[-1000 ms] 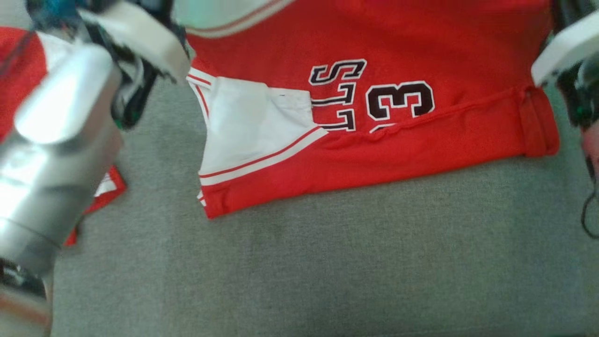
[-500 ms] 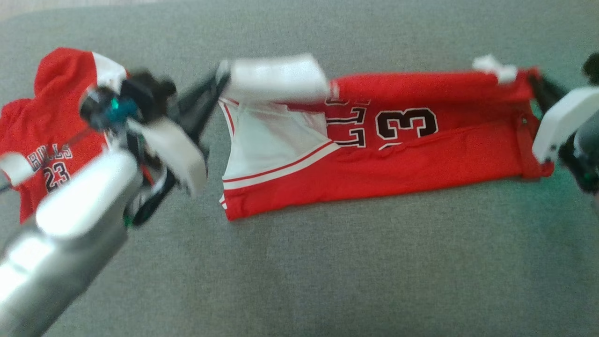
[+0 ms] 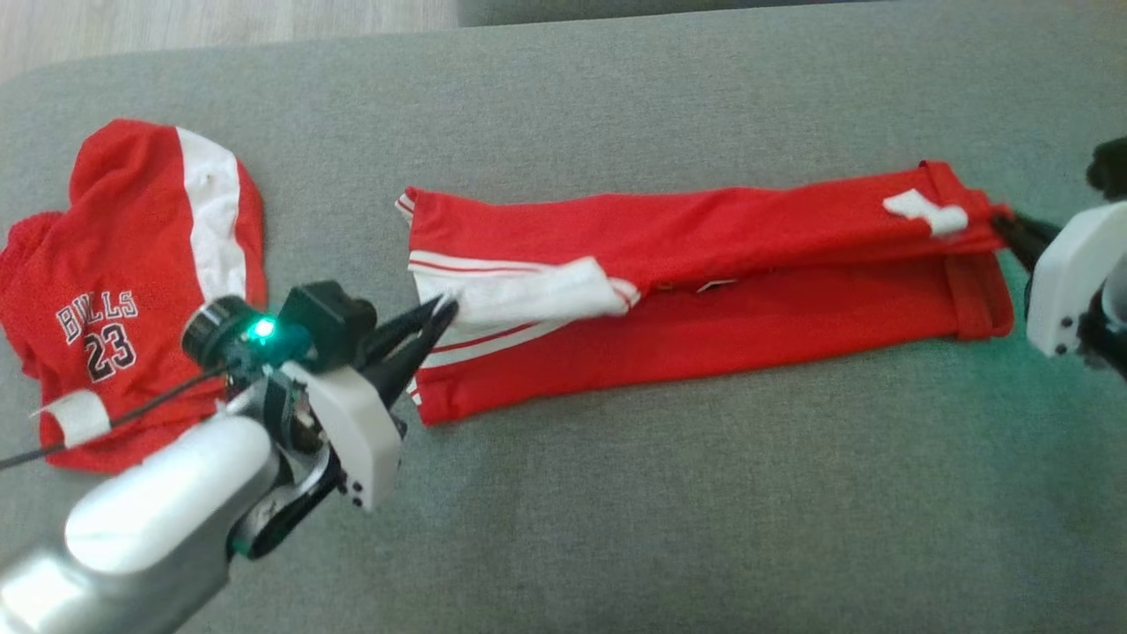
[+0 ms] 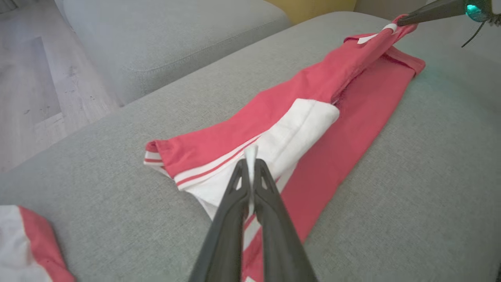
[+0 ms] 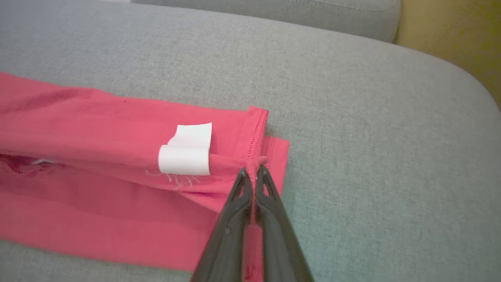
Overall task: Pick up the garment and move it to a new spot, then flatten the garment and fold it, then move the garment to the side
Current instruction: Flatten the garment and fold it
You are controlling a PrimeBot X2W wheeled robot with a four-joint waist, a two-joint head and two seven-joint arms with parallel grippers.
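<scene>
The garment (image 3: 704, 264) is a red jersey with white panels, lying as a long folded strip across the grey sofa cushion (image 3: 616, 493). My left gripper (image 3: 449, 306) is shut on a white fold at its left end; the left wrist view shows white cloth pinched at the left gripper (image 4: 250, 162) tips. My right gripper (image 3: 1004, 224) is shut on the red hem at the right end, and the right gripper (image 5: 254, 170) tips pinch that hem next to a white tag (image 5: 186, 150). The held upper layer lies folded over the lower one.
A second red and white jersey (image 3: 132, 282) printed BULLS 23 lies crumpled at the cushion's left end. Wooden floor (image 3: 220, 22) shows beyond the far edge. Another grey cushion (image 4: 156, 31) stands behind, with something yellow (image 5: 450, 27) at the right.
Both grippers have brought the held edge forward and down over the printed lettering, which is now covered. The head camera has also shifted, so the whole view differs.
</scene>
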